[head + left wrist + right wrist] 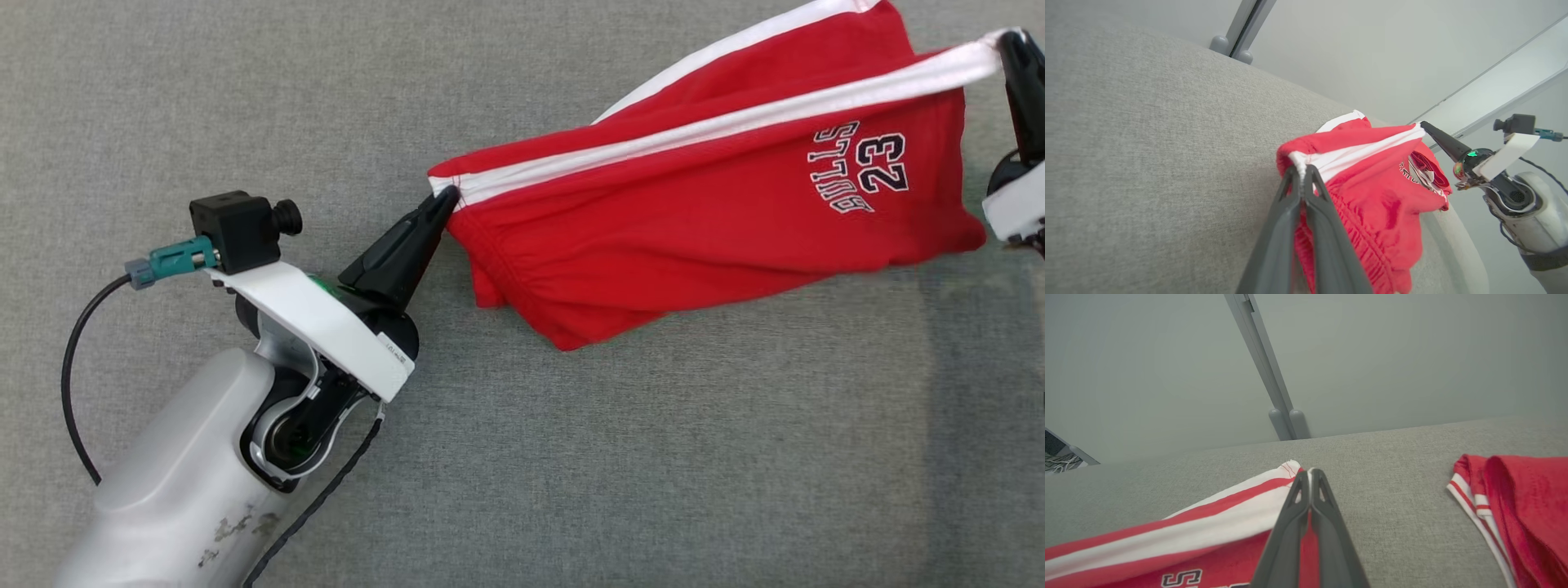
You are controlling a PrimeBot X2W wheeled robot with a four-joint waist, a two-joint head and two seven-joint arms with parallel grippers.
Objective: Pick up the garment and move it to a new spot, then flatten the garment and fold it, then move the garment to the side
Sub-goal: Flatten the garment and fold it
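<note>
Red shorts (694, 204) strung out in a line, one corner at centre, the other at top R of the head view. A white side stripe pulled taut end to end, w/ a 2nd white stripe along the far edge. Left gripper (443, 202) pinches the stripe's end at the gathered waistband, and right gripper (1011, 49) nips the opposite end at the leg hem. Rest of the fabric sags below the stripe, bunched and creased. "BULLS 23" print, dark w/ white outline, near the R end, reading sideways. Grey fabric surface (245, 82) underneath; can't tell if the low folds touch it.
</note>
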